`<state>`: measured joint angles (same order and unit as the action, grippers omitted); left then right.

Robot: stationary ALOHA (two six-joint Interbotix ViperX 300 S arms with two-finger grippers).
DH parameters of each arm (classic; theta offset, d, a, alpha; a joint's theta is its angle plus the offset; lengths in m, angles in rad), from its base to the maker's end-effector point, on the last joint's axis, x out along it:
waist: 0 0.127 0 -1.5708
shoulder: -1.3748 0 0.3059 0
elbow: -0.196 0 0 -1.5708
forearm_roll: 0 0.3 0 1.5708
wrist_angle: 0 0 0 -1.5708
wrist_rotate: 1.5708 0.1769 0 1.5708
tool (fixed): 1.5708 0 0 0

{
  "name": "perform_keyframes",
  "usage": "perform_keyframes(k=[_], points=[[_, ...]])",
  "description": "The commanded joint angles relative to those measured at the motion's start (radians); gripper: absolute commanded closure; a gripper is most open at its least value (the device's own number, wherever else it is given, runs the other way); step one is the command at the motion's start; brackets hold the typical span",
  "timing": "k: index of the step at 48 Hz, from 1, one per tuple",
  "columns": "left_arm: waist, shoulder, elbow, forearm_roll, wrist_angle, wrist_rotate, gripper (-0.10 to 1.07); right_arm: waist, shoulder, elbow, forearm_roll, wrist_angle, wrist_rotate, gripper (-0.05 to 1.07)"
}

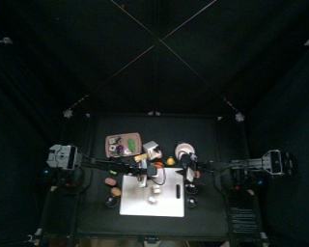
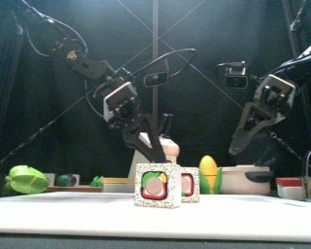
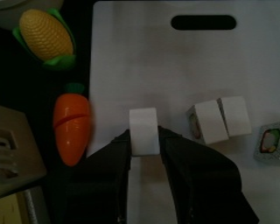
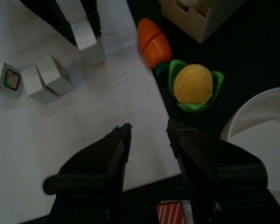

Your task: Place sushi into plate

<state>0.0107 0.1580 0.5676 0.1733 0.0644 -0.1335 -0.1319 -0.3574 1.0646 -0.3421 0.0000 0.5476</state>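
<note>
My left gripper is shut on a white sushi piece and holds it over the white cutting board. It also shows in the front view, just above two sushi pieces that stand on the board. In the left wrist view a pair of white pieces and one piece with a coloured face lie on the board beside it. My right gripper is open and empty above the board's edge. A white pot lies off the board past the corn.
A toy carrot and a corn cob lie on the black table beside the board. A green toy vegetable, a pot and other toy food line the back. A wooden box stands near the carrot.
</note>
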Motion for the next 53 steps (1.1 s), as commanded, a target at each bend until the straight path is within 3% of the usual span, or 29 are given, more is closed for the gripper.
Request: perform_keyframes(k=[1,16,26,32,40,46,53], points=[[-0.018,-0.067,0.020,-0.011,-0.002,-0.005,0.37,0.002,-0.008,-0.017,0.003,-0.005,0.002,0.25],[-0.035,-0.241,0.193,-0.101,-0.002,-0.005,0.37,0.002,0.003,-0.023,0.005,-0.005,0.002,0.25],[-0.011,-0.387,0.310,-0.110,-0.002,-0.008,0.37,0.002,0.025,-0.032,0.002,-0.005,0.002,0.25],[0.072,-0.502,0.391,-0.127,-0.026,-0.008,0.37,0.002,0.035,-0.037,-0.002,-0.005,0.000,0.25],[0.221,-0.591,0.479,-0.132,-0.071,-0.006,0.37,-0.002,0.044,-0.046,-0.005,-0.005,0.000,0.25],[0.334,-0.580,0.514,-0.140,-0.129,-0.005,0.37,-0.005,0.048,-0.051,-0.006,-0.005,0.000,0.25],[0.408,-0.517,0.512,-0.143,-0.189,0.000,0.37,-0.006,0.052,-0.054,-0.006,-0.005,0.000,0.25]])
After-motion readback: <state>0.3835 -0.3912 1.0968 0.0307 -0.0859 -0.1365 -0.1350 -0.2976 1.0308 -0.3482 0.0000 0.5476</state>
